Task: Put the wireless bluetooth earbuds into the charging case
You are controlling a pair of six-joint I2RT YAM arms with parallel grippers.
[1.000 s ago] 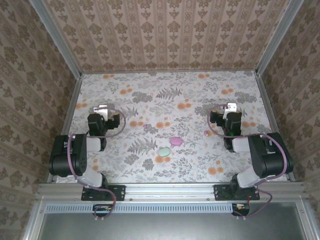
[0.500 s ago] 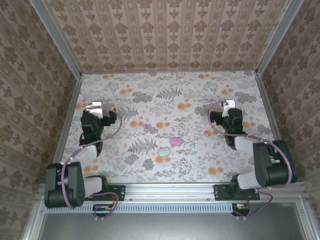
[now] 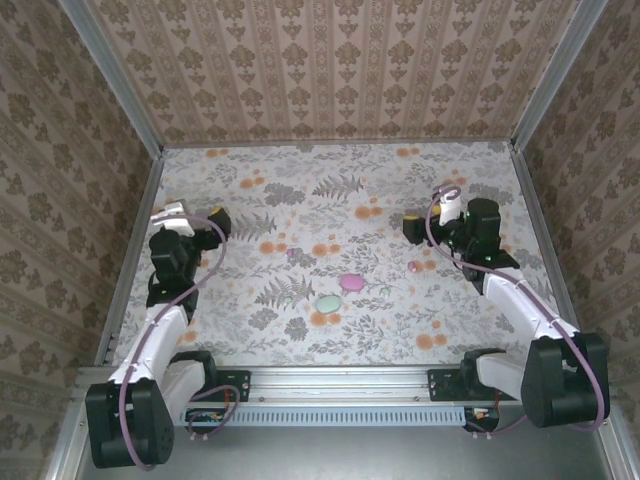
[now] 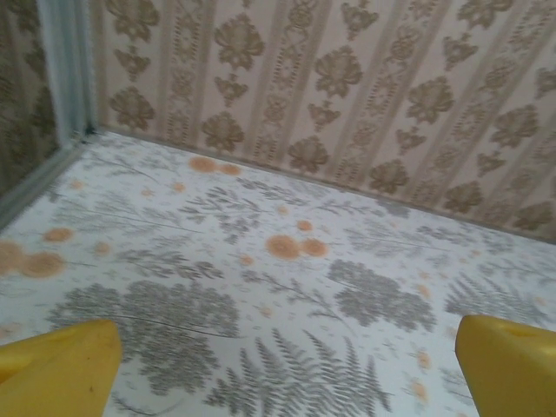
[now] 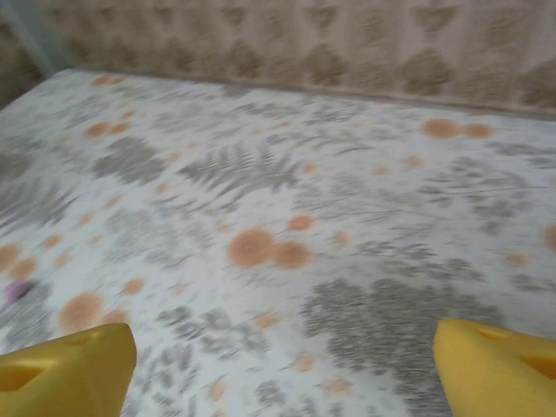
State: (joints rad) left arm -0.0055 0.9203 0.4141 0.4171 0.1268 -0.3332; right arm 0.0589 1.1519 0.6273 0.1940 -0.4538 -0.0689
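Two oval cases lie mid-table, a pink case (image 3: 351, 282) and a mint case (image 3: 327, 302) just in front of it to the left. A tiny pinkish earbud (image 3: 413, 266) rests right of them, below my right gripper (image 3: 430, 211). Another tiny purplish earbud (image 3: 292, 254) lies to the left of the cases and shows as a blurred speck (image 5: 13, 291) at the left edge of the right wrist view. My right gripper (image 5: 287, 369) is open over bare cloth. My left gripper (image 3: 194, 214) (image 4: 287, 369) hovers at the far left, open and holding nothing.
The floral tablecloth (image 3: 340, 200) is boxed in by patterned walls (image 3: 340, 70) with metal rails (image 3: 135, 250) along the sides. Both arm bases stand on the near rail (image 3: 340, 385).
Both arms have unfolded and reached out: the left gripper rose nearly in place, the right gripper rose slightly towards the back left and turned leftwards. The cases and earbuds stayed put.
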